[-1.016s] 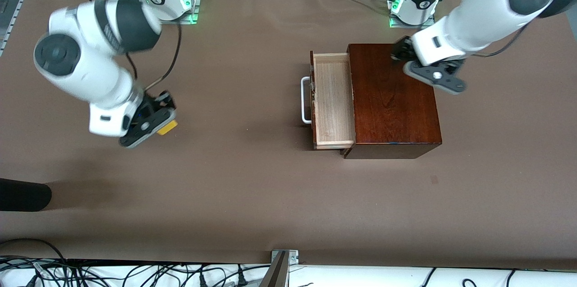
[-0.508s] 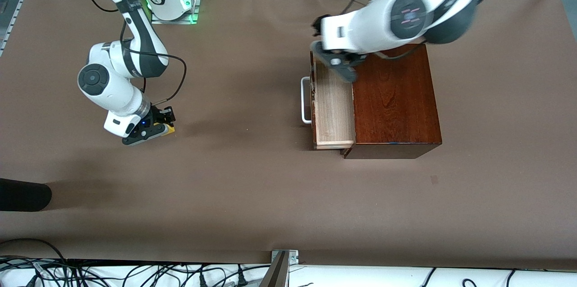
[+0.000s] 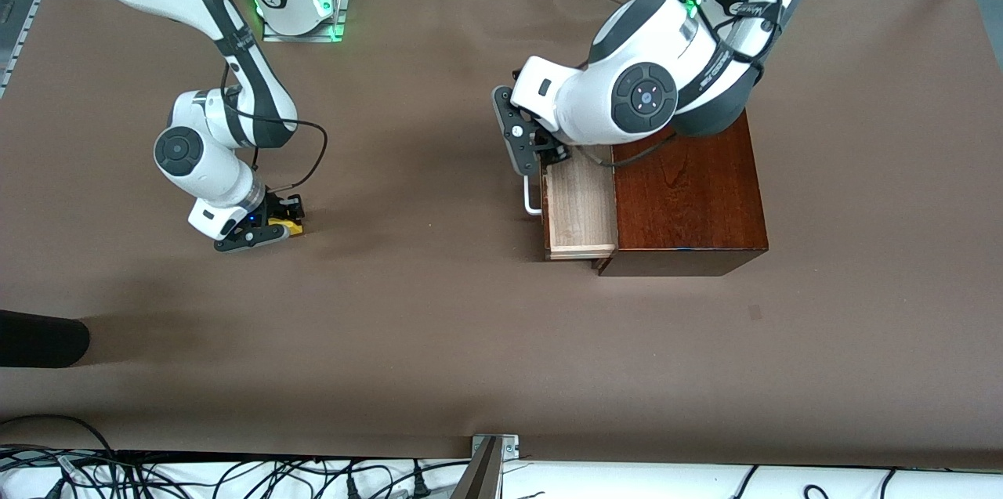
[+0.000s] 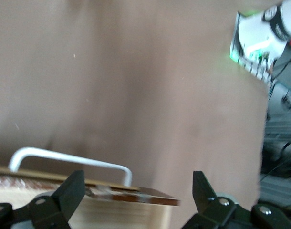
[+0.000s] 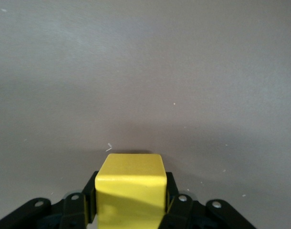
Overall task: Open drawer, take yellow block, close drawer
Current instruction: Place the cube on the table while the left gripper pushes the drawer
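Note:
The drawer [image 3: 578,209] stands pulled out of the dark reddish-brown wooden box [image 3: 686,186], its pale interior bare. Its white bar handle [image 3: 531,200] faces the right arm's end of the table. My left gripper [image 3: 534,148] is open over the drawer's front and handle. In the left wrist view the handle [image 4: 74,156] and drawer front [image 4: 136,194] lie between the spread fingers [image 4: 69,193]. My right gripper [image 3: 270,229] is shut on the yellow block [image 3: 291,226], low at the table toward the right arm's end. The block [image 5: 131,186] sits between its fingers [image 5: 176,200].
A dark rounded object [image 3: 39,338] lies at the table edge at the right arm's end, nearer the front camera. A metal bracket [image 3: 494,448] sits on the near table edge. The right arm's base [image 4: 265,38] shows in the left wrist view.
My left arm swung from over the box top to the drawer's handle end. My right gripper came down toward the table with the yellow block still held.

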Tool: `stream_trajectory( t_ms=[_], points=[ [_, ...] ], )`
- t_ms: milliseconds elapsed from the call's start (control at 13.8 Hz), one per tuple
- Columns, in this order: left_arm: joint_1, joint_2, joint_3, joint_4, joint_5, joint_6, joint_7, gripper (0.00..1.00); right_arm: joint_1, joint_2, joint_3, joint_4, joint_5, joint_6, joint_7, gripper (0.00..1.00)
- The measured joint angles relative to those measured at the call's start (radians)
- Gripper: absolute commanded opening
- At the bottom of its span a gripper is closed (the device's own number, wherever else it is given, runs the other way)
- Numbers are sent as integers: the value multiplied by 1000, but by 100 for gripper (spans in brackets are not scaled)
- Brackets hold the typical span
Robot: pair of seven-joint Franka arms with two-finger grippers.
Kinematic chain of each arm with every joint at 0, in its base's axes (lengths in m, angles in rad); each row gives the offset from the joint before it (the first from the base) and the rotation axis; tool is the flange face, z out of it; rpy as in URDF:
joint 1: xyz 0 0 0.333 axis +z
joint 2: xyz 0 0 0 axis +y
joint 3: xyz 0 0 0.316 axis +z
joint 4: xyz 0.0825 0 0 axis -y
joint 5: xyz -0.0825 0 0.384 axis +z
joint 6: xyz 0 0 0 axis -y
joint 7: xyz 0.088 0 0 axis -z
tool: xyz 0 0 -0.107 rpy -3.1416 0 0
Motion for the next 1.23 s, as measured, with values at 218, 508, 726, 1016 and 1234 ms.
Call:
stream_trajectory(
  t_ms=[218, 508, 726, 1016, 1234],
  points=[
    [-67, 52, -2, 0, 146, 97, 195, 100, -1, 12, 0, 0, 1, 8, 24, 0],
    [-179, 124, -3, -1, 358, 165, 206, 100, -2, 11, 0, 1, 1, 15, 29, 100],
    [-189, 174, 1, -6, 444, 166, 204, 100, -2, -38, 0, 36, 1, -32, 28, 100],
    [-177, 190, 16, -7, 490, 101, 204, 100, -2, -214, 0, 192, 1, -402, 28, 100],
    [-167, 187, 27, 8, 493, 9, 203, 100, -2, -331, -1, 302, 26, -654, 28, 100]
  ],
)
